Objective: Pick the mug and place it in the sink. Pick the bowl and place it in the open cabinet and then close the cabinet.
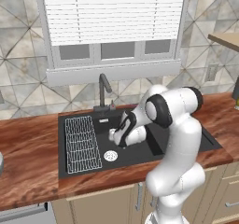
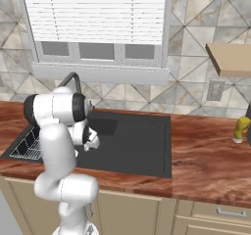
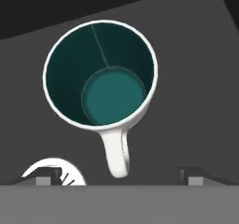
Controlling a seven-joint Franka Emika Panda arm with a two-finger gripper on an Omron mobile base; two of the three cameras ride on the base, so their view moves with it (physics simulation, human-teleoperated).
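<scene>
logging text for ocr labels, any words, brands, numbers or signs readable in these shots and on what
None can be read in any view.
The mug: plain white outside, teal inside, no print showing.
The yellow bottle on the counter: too small to tell if it bears a label.
The wall outlet and the sink: no markings visible.

The mug (image 3: pixel 100 73) is seen upright in the sink (image 1: pixel 158 146), right of the wire rack (image 1: pixel 82 143). The drain (image 1: pixel 110 156) lies just before the mug, the faucet (image 1: pixel 103 91) behind it.
</scene>
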